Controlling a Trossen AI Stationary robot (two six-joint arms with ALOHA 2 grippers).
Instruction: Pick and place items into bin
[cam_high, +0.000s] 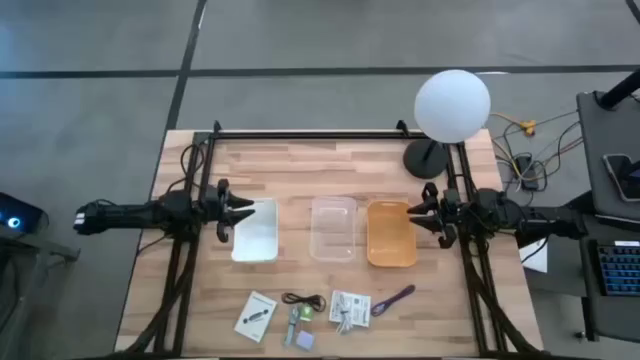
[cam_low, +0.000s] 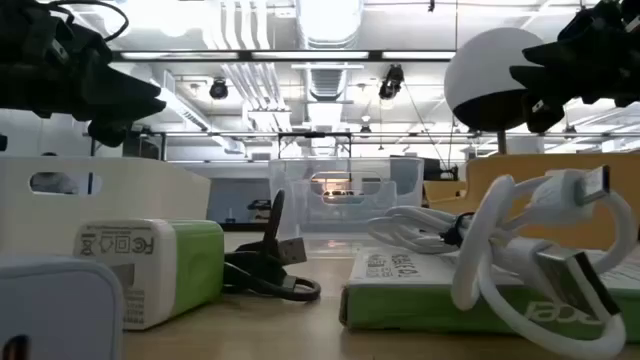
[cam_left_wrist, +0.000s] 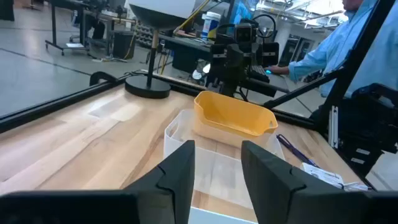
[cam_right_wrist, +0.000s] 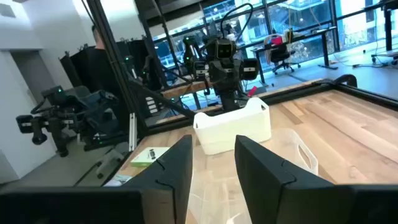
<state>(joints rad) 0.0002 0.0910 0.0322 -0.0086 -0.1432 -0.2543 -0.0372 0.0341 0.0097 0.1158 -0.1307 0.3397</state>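
Observation:
The items lie in a row by the table's near edge: a white card (cam_high: 256, 315), a coiled black cable (cam_high: 303, 299), a tiny green piece (cam_high: 306, 313), a grey-blue cube (cam_high: 302, 340), a white printed packet (cam_high: 350, 308) and a purple spoon (cam_high: 392, 299). Three bins stand side by side mid-table: white (cam_high: 255, 232), clear (cam_high: 333, 228) and orange (cam_high: 391, 234). My left gripper (cam_high: 236, 212) hovers open at the white bin's left rim. My right gripper (cam_high: 418, 215) hovers open at the orange bin's right rim. Both point at each other across the bins.
A lamp with a white globe (cam_high: 452, 104) stands on its black base (cam_high: 428, 158) at the far right corner. Black frame rails run along the table's far edge and sides. A person in a blue shirt (cam_left_wrist: 339, 50) sits beyond the table's right side.

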